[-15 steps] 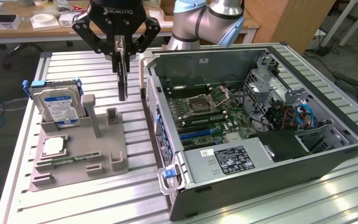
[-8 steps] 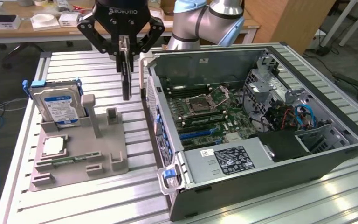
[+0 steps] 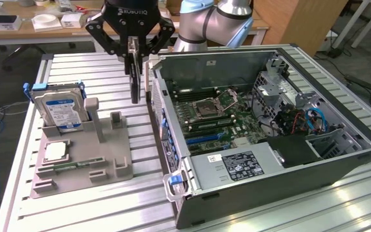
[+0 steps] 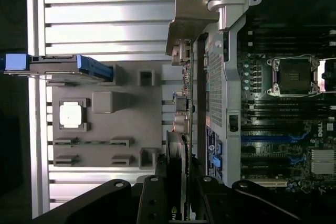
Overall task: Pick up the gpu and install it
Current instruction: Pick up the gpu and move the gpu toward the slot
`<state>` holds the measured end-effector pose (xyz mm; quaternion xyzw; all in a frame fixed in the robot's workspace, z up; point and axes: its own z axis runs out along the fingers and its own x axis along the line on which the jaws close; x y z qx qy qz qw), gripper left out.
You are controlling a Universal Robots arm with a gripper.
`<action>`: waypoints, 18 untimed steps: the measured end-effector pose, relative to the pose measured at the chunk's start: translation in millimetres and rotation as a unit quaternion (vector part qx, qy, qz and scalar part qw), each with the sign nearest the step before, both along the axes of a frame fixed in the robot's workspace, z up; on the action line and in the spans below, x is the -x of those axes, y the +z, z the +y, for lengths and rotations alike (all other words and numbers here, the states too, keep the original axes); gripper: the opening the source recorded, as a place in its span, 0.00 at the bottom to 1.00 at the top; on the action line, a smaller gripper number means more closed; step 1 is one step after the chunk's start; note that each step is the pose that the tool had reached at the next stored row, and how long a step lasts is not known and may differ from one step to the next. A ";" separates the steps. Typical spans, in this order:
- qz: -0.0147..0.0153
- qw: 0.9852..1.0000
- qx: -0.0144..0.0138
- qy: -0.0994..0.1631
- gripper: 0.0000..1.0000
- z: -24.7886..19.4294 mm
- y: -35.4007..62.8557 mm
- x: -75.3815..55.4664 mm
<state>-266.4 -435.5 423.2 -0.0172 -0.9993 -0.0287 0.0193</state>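
My gripper (image 3: 133, 50) is shut on the gpu (image 3: 135, 82), which hangs upright and edge-on, lifted off the table. The card sits between the grey fixture (image 3: 82, 164) and the near wall of the open computer case (image 3: 263, 121). In the wrist view the gpu (image 4: 189, 19) runs as a thin strip away from my gripper (image 4: 181, 200), its silver end bracket at the far end, just outside the case wall. The motherboard (image 3: 211, 116) lies flat inside the case, with blue slots (image 3: 205, 137) near its lower edge.
On the fixture stand a hard drive in a blue caddy (image 3: 60, 108), a processor chip (image 3: 55, 151) and a narrow memory stick (image 3: 66, 166). A power supply (image 3: 234, 164) fills the case's near corner. Drive bays and cables (image 3: 308, 118) sit at the exterior view's right.
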 end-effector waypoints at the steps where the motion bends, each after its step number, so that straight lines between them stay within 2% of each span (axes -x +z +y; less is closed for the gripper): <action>1: 0.000 1.000 0.000 0.000 0.27 0.0 -0.1 -1.0; 18: 0.000 1.000 0.000 0.000 0.27 0.0 -0.1 -17.6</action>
